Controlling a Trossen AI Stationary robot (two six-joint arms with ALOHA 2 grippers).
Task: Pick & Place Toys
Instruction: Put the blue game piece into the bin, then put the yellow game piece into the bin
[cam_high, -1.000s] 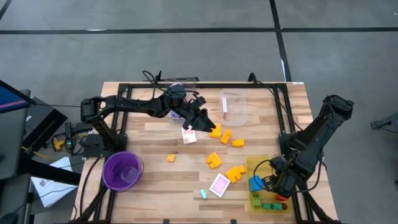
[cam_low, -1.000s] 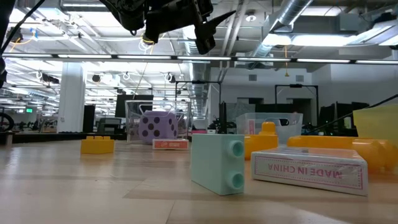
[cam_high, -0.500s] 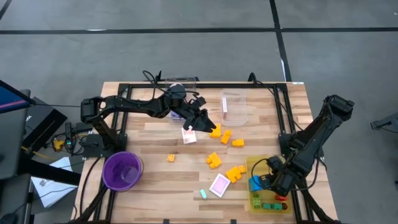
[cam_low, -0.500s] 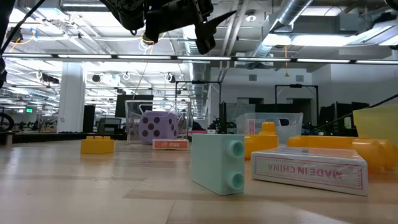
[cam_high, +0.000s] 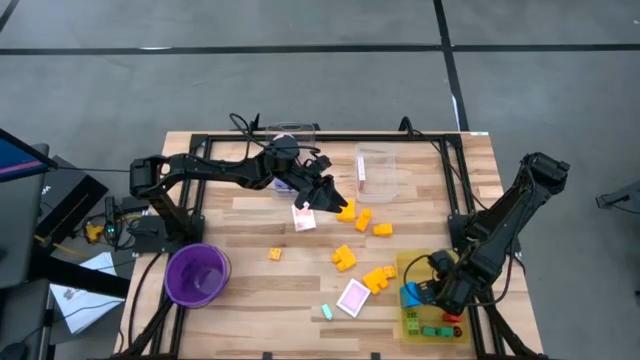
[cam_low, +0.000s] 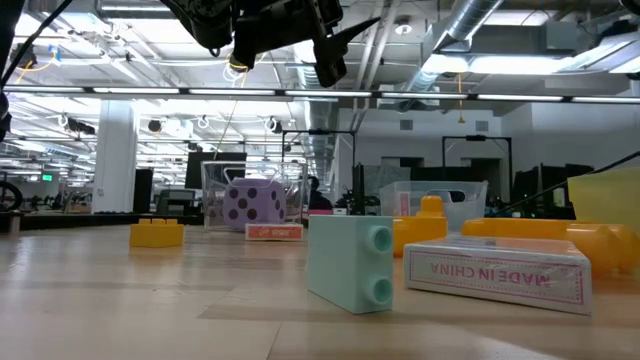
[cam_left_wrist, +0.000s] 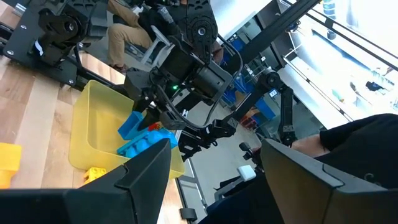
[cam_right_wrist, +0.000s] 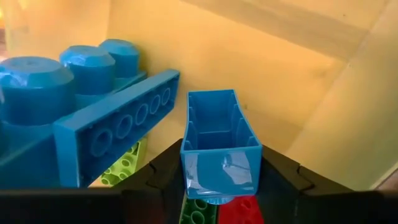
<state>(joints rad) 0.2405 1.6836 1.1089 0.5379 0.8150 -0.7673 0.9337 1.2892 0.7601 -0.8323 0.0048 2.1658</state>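
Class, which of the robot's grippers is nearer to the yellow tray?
Right. The right gripper is inside the yellow tray; the left gripper hangs far off, mid-table.

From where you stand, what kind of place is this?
Probably a robotics lab in an open industrial workspace: exposed ceiling ducts, two robot arms at a wooden table, and toys scattered for sorting into a yellow tray.

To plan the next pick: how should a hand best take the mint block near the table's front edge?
Grip the mint block by its two flat broad faces, coming straight down. It stands upright with studs pointing sideways toward the card box, which stands close beside it.
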